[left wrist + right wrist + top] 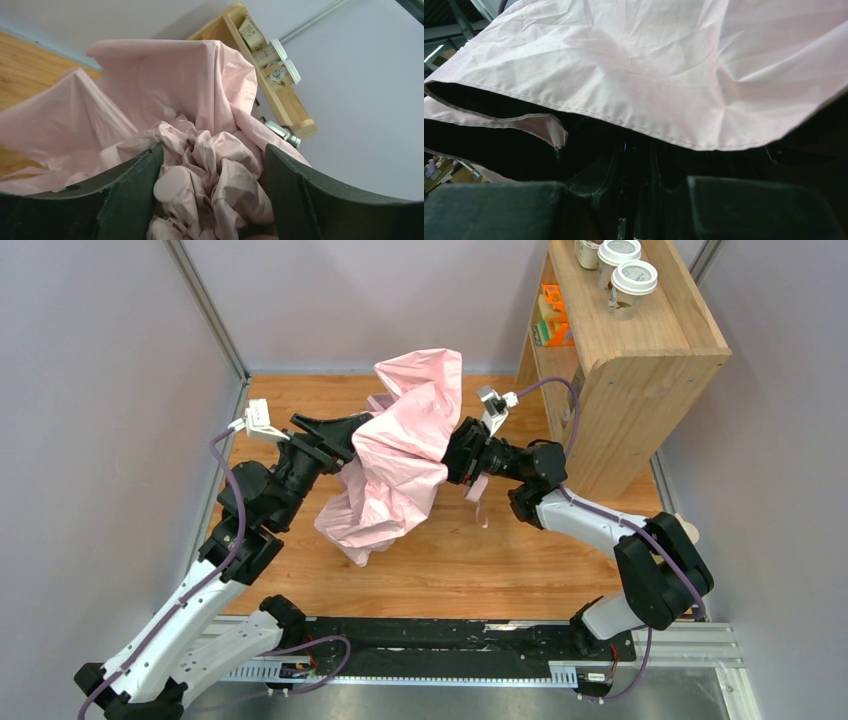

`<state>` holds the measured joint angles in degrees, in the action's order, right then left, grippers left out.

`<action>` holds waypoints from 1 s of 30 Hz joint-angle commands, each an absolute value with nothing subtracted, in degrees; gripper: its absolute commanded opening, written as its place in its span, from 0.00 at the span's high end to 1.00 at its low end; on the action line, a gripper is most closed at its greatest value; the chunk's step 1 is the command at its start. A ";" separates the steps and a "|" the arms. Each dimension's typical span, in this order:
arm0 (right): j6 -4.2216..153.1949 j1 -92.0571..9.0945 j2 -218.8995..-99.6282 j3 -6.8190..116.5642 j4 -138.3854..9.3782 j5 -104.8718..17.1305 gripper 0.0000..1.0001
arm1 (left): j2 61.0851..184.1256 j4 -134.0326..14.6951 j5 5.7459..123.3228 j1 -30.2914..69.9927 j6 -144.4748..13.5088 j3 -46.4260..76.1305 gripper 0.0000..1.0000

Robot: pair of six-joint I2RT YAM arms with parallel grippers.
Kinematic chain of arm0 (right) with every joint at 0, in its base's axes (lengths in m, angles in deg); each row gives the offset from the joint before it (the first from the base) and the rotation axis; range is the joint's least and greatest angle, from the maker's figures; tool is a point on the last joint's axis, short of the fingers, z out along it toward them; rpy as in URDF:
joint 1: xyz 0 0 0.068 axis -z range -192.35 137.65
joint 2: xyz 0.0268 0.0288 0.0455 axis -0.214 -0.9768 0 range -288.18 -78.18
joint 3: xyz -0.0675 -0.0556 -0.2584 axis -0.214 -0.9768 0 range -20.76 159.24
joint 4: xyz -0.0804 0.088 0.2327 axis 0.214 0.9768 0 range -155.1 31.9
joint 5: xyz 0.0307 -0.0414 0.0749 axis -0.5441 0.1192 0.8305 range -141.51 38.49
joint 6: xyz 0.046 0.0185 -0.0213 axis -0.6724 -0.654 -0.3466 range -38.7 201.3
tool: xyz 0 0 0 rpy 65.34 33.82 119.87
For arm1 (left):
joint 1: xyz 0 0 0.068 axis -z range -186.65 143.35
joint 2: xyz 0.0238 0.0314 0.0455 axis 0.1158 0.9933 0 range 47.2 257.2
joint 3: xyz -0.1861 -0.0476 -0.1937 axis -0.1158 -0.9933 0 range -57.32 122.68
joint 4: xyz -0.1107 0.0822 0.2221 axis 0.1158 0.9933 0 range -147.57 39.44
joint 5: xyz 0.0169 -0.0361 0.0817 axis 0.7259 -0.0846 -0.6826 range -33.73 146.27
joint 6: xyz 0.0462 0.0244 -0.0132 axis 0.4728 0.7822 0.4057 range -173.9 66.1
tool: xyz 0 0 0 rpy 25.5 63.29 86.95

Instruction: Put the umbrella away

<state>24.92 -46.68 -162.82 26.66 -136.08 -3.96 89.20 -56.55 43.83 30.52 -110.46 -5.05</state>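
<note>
The umbrella (395, 455) is held half-collapsed above the wooden surface (500, 560), its canopy loosely bunched. The left hand (212, 200) is spread apart around crumpled fabric. The right hand (455, 452) appears clamped on the shaft beneath. With only that one hold, the umbrella could be tipped or dropped, and loose fabric could be snagged.

The umbrella (400, 455) sits at the centre of the frame over the wooden bench (500, 560), its pale pink canopy (165, 90) collapsed into crumpled, bunched folds. Dark shadow (499, 145) shows under the hem. A pink wrist loop (483, 515) dangles at its right.
</note>
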 commanded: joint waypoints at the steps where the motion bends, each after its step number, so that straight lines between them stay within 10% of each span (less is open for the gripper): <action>1: 22.59 -47.77 -160.18 30.39 -152.64 -4.58 1.00 | 92.28 -64.06 53.89 29.04 -112.27 -4.49 0.23; 7: 21.71 -47.86 -159.57 29.42 -152.64 -5.72 1.00 | 93.08 -64.59 57.22 28.60 -112.17 -5.72 0.45; 12: 21.10 -48.48 -160.80 30.65 -152.38 -5.54 1.00 | 94.75 -67.33 62.16 27.72 -109.47 -4.86 0.94; 15: 22.67 -48.04 -160.28 30.04 -147.83 -6.25 0.98 | 94.75 -61.55 61.82 27.28 -104.03 -1.95 1.00; 21: 39.70 -48.21 -151.94 28.63 -109.74 -14.66 0.36 | 94.57 -46.52 53.84 27.28 -95.49 6.31 1.00; 30: 66.87 -51.90 -138.84 31.88 -55.91 -38.39 0.00 | 101.86 -29.64 34.85 27.28 -87.22 19.58 1.00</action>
